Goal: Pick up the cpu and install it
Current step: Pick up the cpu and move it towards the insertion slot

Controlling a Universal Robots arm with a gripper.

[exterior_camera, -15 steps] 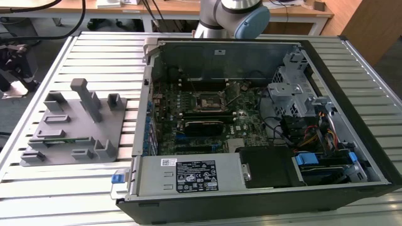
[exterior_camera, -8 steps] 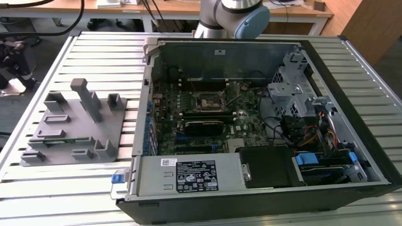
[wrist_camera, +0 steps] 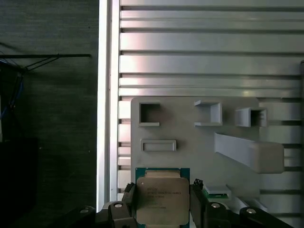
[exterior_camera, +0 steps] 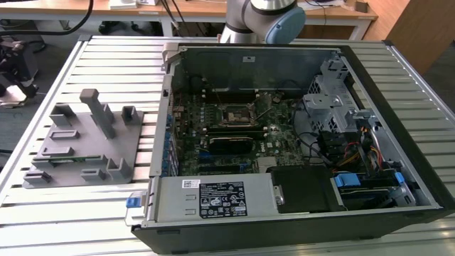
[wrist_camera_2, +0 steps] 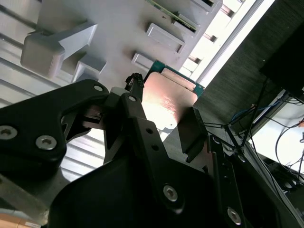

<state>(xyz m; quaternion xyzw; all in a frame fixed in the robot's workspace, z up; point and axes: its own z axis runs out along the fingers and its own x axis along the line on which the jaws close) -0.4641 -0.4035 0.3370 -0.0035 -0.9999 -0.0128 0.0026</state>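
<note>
In both wrist views the cpu (wrist_camera: 161, 195) (wrist_camera_2: 172, 97), a flat square chip with a silver top and a thin green edge, sits between the two black fingers of my gripper (wrist_camera: 163, 203) (wrist_camera_2: 164, 118). The fingers press on its opposite sides and hold it above the grey fixture plate (wrist_camera: 190, 154) (wrist_camera_2: 118, 28). In the exterior view the open computer case (exterior_camera: 419, 160) lies on the slatted table, and the silver socket frame (exterior_camera: 235, 114) sits on its motherboard (exterior_camera: 281, 138).
The grey fixture plate (exterior_camera: 89, 144) carries raised blocks and pockets, and a green memory stick (exterior_camera: 67, 158) (wrist_camera: 217, 192) lies in one slot. The table edge and the dark floor (wrist_camera: 52, 118) lie beside the plate. The arm's base (exterior_camera: 256, 21) stands behind the case.
</note>
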